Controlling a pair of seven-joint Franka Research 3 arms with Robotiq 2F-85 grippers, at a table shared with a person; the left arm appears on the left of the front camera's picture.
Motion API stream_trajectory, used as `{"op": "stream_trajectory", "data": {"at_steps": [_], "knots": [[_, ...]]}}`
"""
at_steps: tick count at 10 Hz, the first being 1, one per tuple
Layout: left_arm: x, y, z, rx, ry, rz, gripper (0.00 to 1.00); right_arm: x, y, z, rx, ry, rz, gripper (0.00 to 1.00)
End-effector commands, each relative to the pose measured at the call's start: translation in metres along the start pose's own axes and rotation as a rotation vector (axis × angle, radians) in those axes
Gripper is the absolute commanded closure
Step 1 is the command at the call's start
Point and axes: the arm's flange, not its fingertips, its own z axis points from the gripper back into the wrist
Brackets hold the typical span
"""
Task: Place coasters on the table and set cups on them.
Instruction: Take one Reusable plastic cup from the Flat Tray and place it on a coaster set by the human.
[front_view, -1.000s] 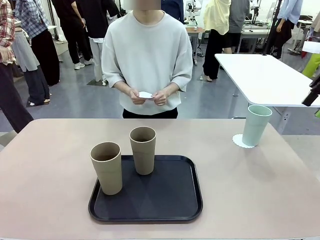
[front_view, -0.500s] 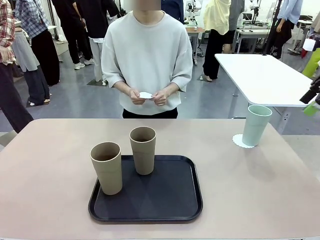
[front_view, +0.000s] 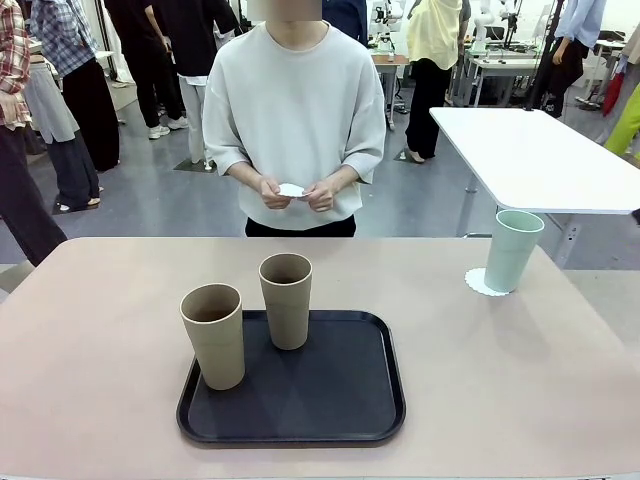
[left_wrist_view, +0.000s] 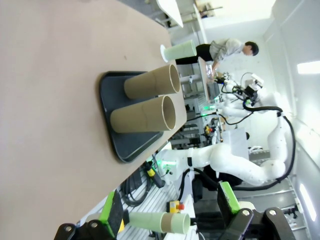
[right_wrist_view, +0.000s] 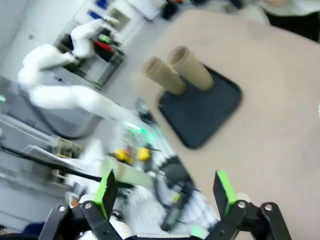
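Observation:
The mint green cup (front_view: 512, 250) stands on a white scalloped coaster (front_view: 482, 285) near the table's (front_view: 480, 370) far right edge. The tan cup (front_view: 213, 335) and the darker brown cup (front_view: 286, 300) stand upright on the black tray (front_view: 330, 400). The person holds a white coaster (front_view: 291, 190) in both hands at the far side. In the left wrist view my left gripper (left_wrist_view: 170, 210) is open and empty, well back from the sideways-looking tan cup (left_wrist_view: 145, 114), brown cup (left_wrist_view: 152, 81) and mint cup (left_wrist_view: 180, 50). My right gripper (right_wrist_view: 165, 192) is open and empty, off to the side of the tray (right_wrist_view: 200, 107).
A white rectangular table (front_view: 530, 155) stands behind the right corner. Bare tabletop lies to the left and right of the tray. Other people stand in the background. The right wrist view is motion-blurred.
The right arm's gripper, seen at the front view's right edge before, has drawn back out of the picture. Cups, tray and the person's hands have not moved.

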Motion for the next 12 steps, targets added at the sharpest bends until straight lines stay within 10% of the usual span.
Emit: {"op": "stream_trajectory", "data": {"at_steps": [1,7,12], "knots": [[-0.001,0.000,0.002,-0.011,-0.007,-0.016,0.00,-0.022,-0.026,0.023,0.150,-0.135,-0.125,0.00],[-0.001,0.000,0.002,-0.011,-0.007,-0.016,0.00,-0.067,-0.099,0.038,0.037,-0.173,-0.461,0.00],[-0.001,0.000,0.002,-0.011,-0.007,-0.016,0.00,-0.078,-0.105,0.038,0.031,-0.169,-0.424,0.00]]}}
